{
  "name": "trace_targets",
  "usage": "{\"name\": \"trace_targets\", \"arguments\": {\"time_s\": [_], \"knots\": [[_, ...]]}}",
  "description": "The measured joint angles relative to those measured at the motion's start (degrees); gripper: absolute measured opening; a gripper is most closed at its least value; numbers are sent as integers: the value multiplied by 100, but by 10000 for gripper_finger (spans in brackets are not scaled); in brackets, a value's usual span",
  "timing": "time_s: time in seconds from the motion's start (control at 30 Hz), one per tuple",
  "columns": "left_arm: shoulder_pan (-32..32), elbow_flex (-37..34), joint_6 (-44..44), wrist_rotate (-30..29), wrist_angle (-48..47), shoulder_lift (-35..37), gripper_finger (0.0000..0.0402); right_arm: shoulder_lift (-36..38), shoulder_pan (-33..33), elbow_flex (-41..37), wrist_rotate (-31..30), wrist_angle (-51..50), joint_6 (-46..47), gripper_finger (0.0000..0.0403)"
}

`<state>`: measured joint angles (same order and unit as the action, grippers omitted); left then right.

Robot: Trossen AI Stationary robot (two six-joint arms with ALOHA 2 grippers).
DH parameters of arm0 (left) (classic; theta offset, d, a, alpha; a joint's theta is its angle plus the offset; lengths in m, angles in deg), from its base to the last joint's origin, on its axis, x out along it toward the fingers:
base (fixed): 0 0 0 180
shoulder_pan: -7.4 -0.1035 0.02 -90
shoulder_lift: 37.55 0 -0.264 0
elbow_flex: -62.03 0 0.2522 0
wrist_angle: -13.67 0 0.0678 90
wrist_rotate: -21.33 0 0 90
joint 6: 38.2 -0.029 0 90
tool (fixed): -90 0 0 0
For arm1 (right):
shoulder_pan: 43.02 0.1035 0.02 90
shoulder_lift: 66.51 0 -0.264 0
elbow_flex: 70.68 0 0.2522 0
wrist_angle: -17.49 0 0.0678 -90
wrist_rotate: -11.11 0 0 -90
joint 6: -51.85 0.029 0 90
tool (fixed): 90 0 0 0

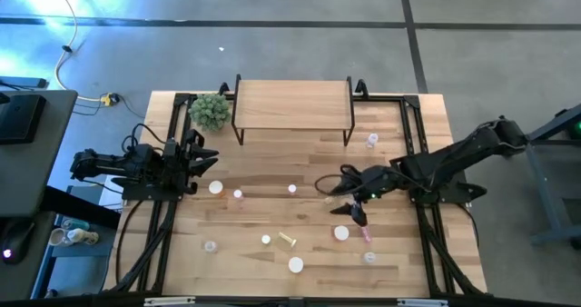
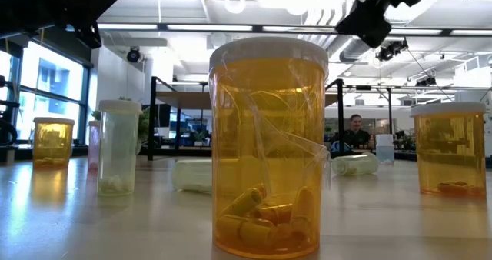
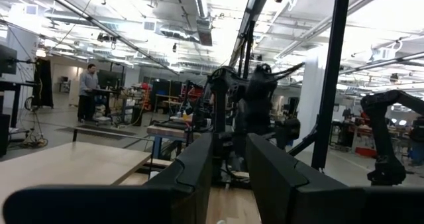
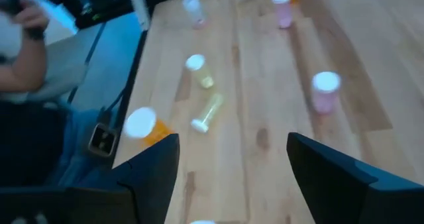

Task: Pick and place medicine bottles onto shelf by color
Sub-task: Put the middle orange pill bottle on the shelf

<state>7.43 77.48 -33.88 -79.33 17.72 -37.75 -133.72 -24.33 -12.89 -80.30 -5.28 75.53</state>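
Observation:
The medicine bottles are scattered over the wooden tabletop. Among them are a pink one [image 1: 238, 195], a yellow-green one lying on its side [image 1: 289, 241] and an orange one [image 1: 296, 264]. The light-wood shelf [image 1: 292, 103] stands on its black legs at the far edge with nothing on it. My right gripper [image 1: 343, 198] hovers open above the table's right middle, pointing down toward the near left; no bottle is between its fingers [image 4: 152, 164]. Ahead of it lie the yellow-green bottle [image 4: 209, 111] and a standing pink one [image 4: 324, 91]. My left gripper [image 1: 204, 159] waits at the left edge, slightly open and holding nothing.
A small green plant [image 1: 211, 111] stands beside the shelf's left end. A clear bottle [image 1: 371, 141] stands near the shelf's right legs. In the low view an orange bottle [image 2: 269, 145] stands close up. Black frame rails [image 1: 172, 216] run along both table sides. A person [image 2: 355, 129] sits beyond the table.

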Motion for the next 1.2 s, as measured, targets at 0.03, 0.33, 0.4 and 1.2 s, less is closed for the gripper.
{"name": "trace_targets", "arguments": {"time_s": [0.03,0.33,0.4,1.2], "knots": [[1,0,0,0,0,-1,86,0,82,0,-10,0,-53,276],[0,1,0,0,-44,1,86,0,996,0,-679,-17,-740,277],[0,1,0,0,-69,1,86,-2,1179,0,-786,-37,-841,277],[0,1,0,0,-309,0,86,-977,1673,-83,-1456,-739,186,277]]}}
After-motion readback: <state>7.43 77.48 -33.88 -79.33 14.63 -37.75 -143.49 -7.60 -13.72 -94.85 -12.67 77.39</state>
